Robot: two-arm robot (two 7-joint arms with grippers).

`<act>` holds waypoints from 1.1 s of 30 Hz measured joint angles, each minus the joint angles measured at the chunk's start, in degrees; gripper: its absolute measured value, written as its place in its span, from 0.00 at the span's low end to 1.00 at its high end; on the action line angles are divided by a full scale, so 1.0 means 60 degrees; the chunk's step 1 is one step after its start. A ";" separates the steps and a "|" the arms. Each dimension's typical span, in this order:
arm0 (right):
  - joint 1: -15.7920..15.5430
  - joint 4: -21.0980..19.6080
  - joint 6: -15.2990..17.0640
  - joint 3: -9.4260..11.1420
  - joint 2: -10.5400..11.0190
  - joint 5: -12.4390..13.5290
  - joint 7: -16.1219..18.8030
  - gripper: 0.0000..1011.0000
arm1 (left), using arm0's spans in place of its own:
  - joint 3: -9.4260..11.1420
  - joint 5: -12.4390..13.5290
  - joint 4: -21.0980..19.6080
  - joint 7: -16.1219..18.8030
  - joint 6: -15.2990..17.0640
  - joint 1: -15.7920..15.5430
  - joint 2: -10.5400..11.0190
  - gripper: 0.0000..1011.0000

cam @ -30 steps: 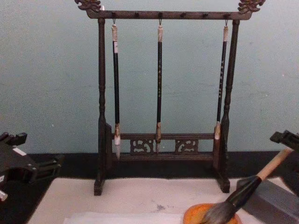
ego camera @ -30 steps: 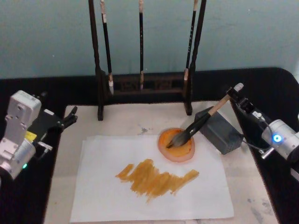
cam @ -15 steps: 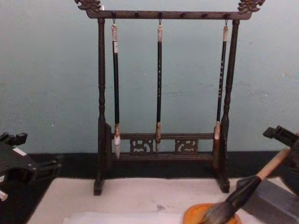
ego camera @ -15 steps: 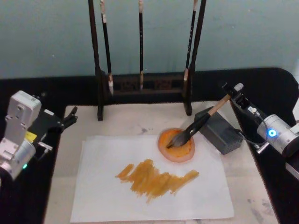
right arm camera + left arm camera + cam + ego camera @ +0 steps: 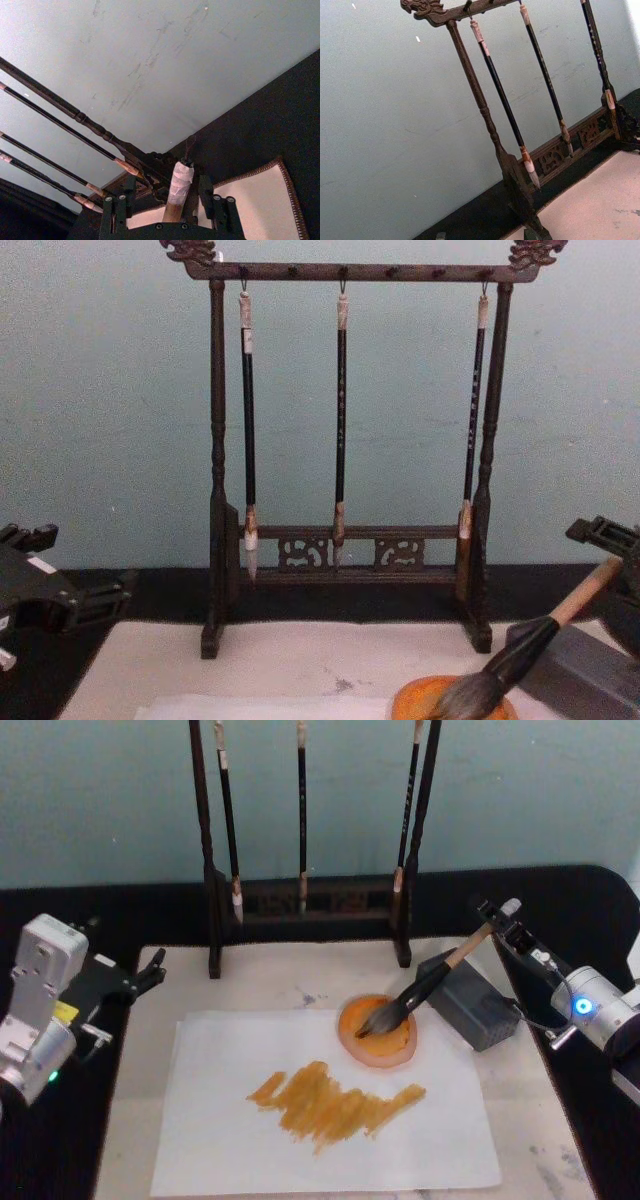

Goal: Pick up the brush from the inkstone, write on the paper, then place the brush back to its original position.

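**Large calligraphy brush with tan wooden handle (image 5: 425,985) resting in the round orange ink dish (image 5: 390,1049); right gripper (image 5: 500,920) spread about its pale end cap.**

Nearest lies the thin white rectangular sheet of paper (image 5: 230,1140), marked with a patch of orange strokes (image 5: 335,1102) and laid on a beige felt mat (image 5: 290,982); the dish sits at the sheet's far edge, toward the right, with the brush's dark-grey bristles inside it; the handle slants up and rightward over a grey rectangular block (image 5: 482,1012); its cap stands between the right gripper's fingers (image 5: 116,212), which are parted with a gap on either side; the left gripper (image 5: 150,972) hangs beside the mat's far left corner, well apart from the brush, and it is spread; farthest, a dark wooden rack (image 5: 300,905) carries three thin black-handled brushes (image 5: 301,820).
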 joint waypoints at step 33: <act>-0.0015 -0.0023 0.0011 0.0008 0.0004 -0.0006 -0.0025 0.17 | 0.0000 0.0001 0.0000 0.0000 0.0000 0.0000 0.0000 1.00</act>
